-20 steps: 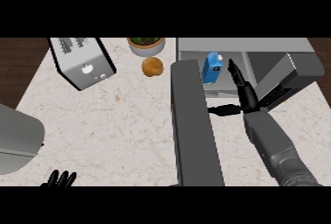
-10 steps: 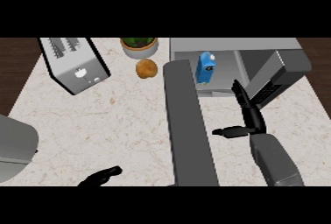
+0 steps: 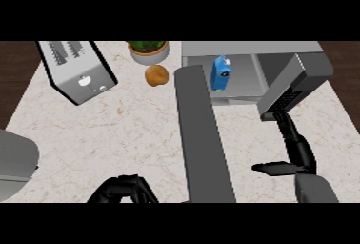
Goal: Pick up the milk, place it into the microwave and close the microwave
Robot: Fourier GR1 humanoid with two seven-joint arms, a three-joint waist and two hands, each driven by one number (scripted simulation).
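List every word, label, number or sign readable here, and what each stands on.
No text here can be read.
On the milk: a dark mark on its blue face, too blurred to read.
On the toaster: a pale spot on its side, no letters visible.
On the microwave: no legible characters.

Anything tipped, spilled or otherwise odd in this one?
Nothing stands out. The milk stands upright inside the microwave, whose door is open with the right hand drawing back, its straight fingers by the keypad panel. Nothing looks spilled.
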